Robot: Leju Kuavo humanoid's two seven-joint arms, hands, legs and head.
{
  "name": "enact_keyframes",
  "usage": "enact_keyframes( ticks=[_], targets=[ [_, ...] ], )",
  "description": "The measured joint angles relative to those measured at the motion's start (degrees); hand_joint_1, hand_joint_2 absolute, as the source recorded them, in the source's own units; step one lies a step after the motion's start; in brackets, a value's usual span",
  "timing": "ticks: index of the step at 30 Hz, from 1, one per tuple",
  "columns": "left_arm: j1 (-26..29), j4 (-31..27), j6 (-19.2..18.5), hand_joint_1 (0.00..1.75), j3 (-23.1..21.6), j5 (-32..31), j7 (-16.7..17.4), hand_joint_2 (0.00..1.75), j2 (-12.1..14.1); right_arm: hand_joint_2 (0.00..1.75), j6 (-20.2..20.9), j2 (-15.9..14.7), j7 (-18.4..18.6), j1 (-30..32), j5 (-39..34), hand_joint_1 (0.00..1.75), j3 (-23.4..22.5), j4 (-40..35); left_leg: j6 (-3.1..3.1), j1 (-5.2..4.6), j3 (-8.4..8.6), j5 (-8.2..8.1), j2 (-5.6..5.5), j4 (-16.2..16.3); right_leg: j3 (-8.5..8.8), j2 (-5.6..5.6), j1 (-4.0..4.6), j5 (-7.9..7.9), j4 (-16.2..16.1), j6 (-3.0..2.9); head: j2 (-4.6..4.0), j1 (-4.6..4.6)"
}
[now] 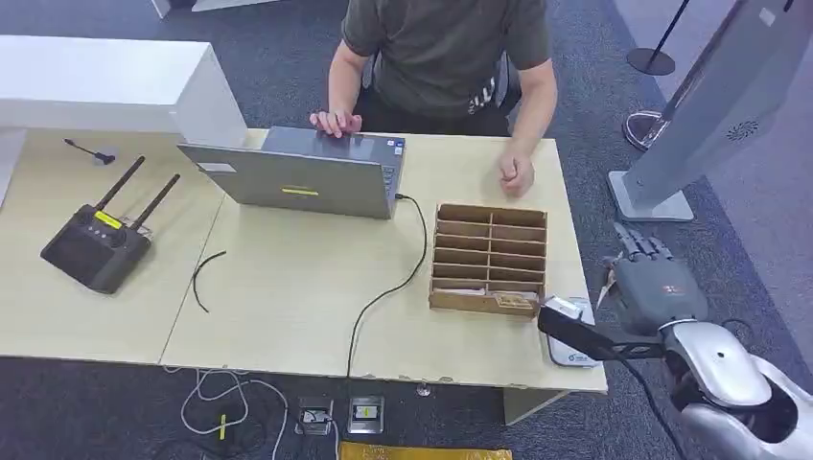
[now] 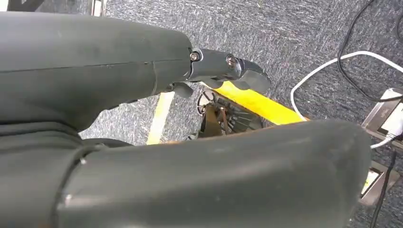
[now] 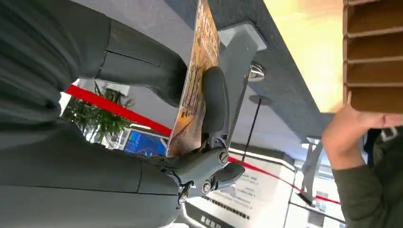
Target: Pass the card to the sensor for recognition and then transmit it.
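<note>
Right hand raised just off the counter's right edge, fingers pointing away from the robot. Pinched a card between thumb and a dark finger, card standing on edge, printed face toward the palm. Near the hand, at the counter's front right corner, a small white sensor pad, touching the front corner of a wooden slotted box. Farther left, an open laptop with a black cable trailing to the front edge, and a black router with two antennas. Across the counter, a seated person, one hand on the laptop, the other resting beside the box. Left hand hung low over carpet and cables; could not tell how its fingers lay.
</note>
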Motion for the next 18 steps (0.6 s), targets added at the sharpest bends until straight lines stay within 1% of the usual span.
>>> enact_keyframes(
  ticks=[5, 12, 18],
  targets=[
    [-0.02, 0.0, -0.07, 0.0, -0.37, -0.02, 0.0, 0.0, 0.02, 1.75, -1.38, 0.66, -0.24, 1.59, -0.13, 1.75, -0.11, 1.64, 0.0, 0.0, 0.01, 0.0, 0.0, 0.0, 0.01, -0.01, 0.0, 0.0, 0.0, 0.0, 0.0, 0.02],
    [-0.03, 0.0, -0.17, 0.0, -0.9, -0.13, 0.0, 0.0, 0.28, 1.75, -2.1, 1.66, -2.29, 4.33, 0.26, 1.75, -1.18, 3.43, 0.0, 0.0, 0.01, 0.0, 0.0, 0.0, 0.0, 0.0, 0.0, 0.0, 0.01, 0.0, 0.0, 0.0],
    [-0.05, 0.0, -0.48, 0.0, -1.31, -0.22, 0.0, 0.0, 0.52, 1.75, -2.82, 2.75, -3.5, 5.0, 0.0, 1.75, -1.27, 4.98, 0.0, 0.0, 0.01, 0.0, 0.0, 0.0, 0.0, 0.0, 0.0, 0.0, 0.01, 0.0, 0.0, 0.0]
  ],
)
